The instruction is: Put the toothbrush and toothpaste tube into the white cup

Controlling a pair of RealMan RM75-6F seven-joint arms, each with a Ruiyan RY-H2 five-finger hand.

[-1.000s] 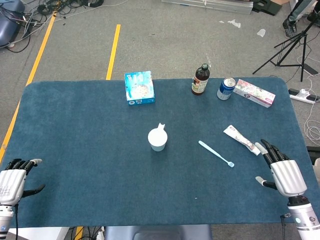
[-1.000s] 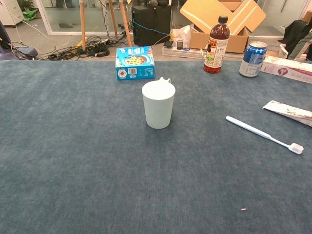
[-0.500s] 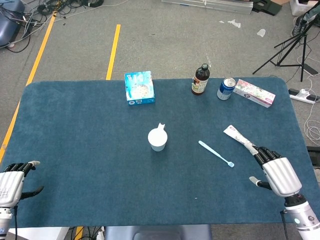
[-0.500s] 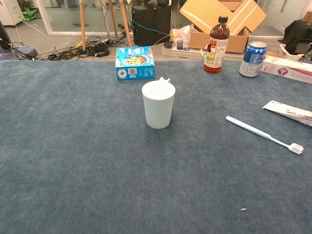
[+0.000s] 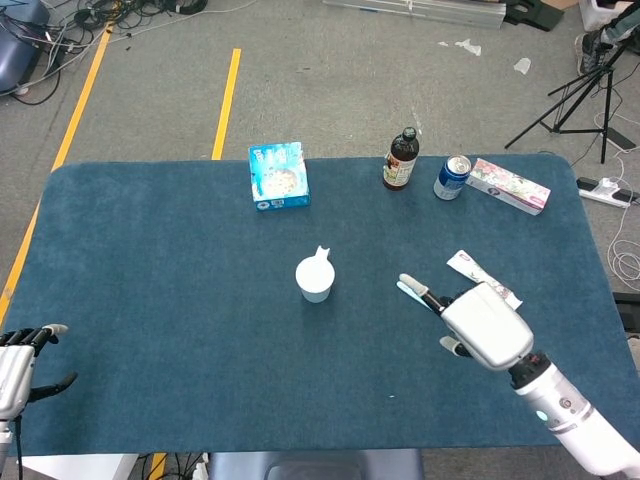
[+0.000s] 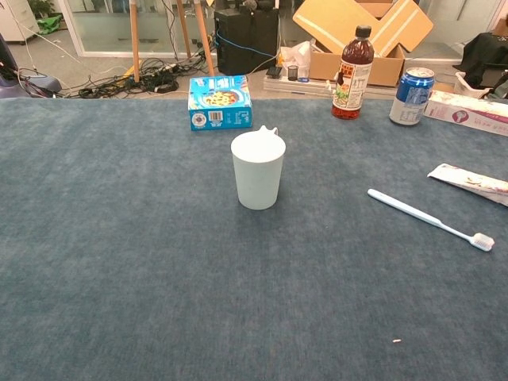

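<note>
The white cup (image 5: 314, 279) (image 6: 258, 169) stands upright mid-table. To its right the light-blue toothbrush (image 6: 429, 218) lies flat on the cloth. In the head view only its handle end (image 5: 407, 286) shows. My right hand (image 5: 485, 325) hovers over the rest of it, fingers stretched toward the cup and holding nothing. The chest view does not show this hand. The toothpaste tube (image 5: 470, 268) (image 6: 470, 182) lies just beyond the hand, partly covered by it. My left hand (image 5: 12, 360) sits at the table's near left corner, fingers apart and empty.
Along the far edge stand a blue box (image 5: 279, 176) (image 6: 220, 101), a dark bottle (image 5: 400, 160) (image 6: 353, 73), a blue can (image 5: 452, 177) (image 6: 413, 96) and a toothpaste carton (image 5: 508, 186) (image 6: 468, 112). The blue cloth table (image 5: 160, 260) spreads wide to the cup's left.
My right hand has swung left from the table's right edge to above the toothbrush. My left hand has barely moved. Toothbrush, tube and cup have not moved.
</note>
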